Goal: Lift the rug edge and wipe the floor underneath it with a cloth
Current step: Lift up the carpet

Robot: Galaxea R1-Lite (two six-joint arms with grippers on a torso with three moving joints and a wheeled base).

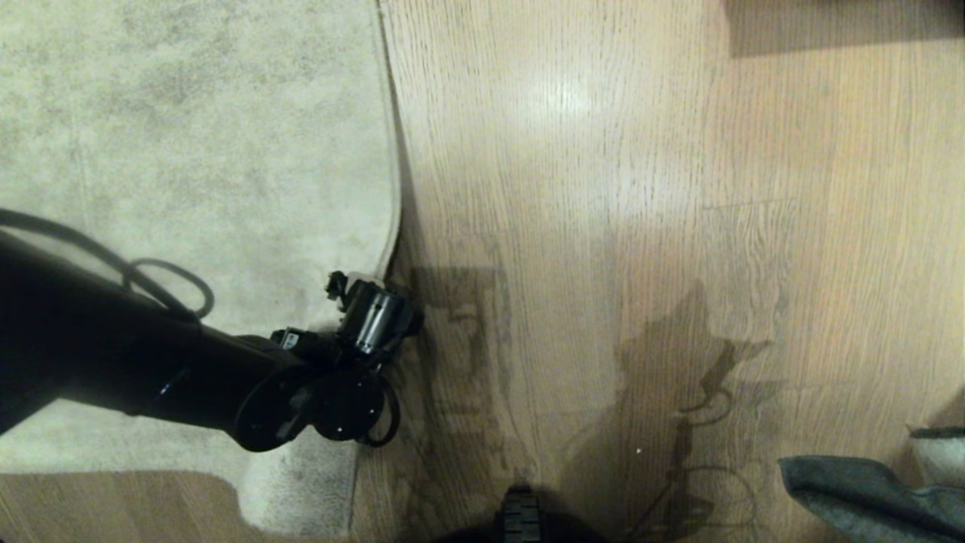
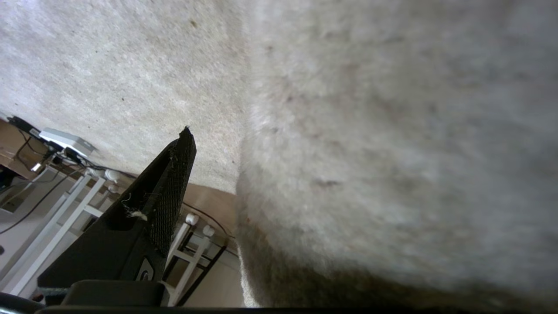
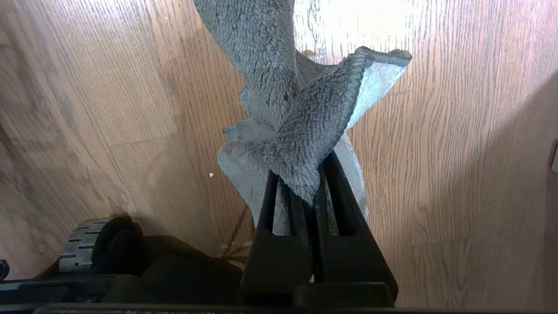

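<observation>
The beige-grey rug covers the left of the head view, and its rug edge runs front to back beside the wood-plank floor. My left gripper is down at that edge and open. In the left wrist view one black finger shows, with a bulge of rug pile close against the camera; the other finger is hidden behind it. My right gripper is shut on the grey cloth, which hangs over the floor. The cloth also shows at the head view's bottom right.
My base shows at the bottom centre, with arm shadows on the planks ahead of it. A dark block sits at the far right back. Past the rug's far side stand white-legged furniture, a white box and cables.
</observation>
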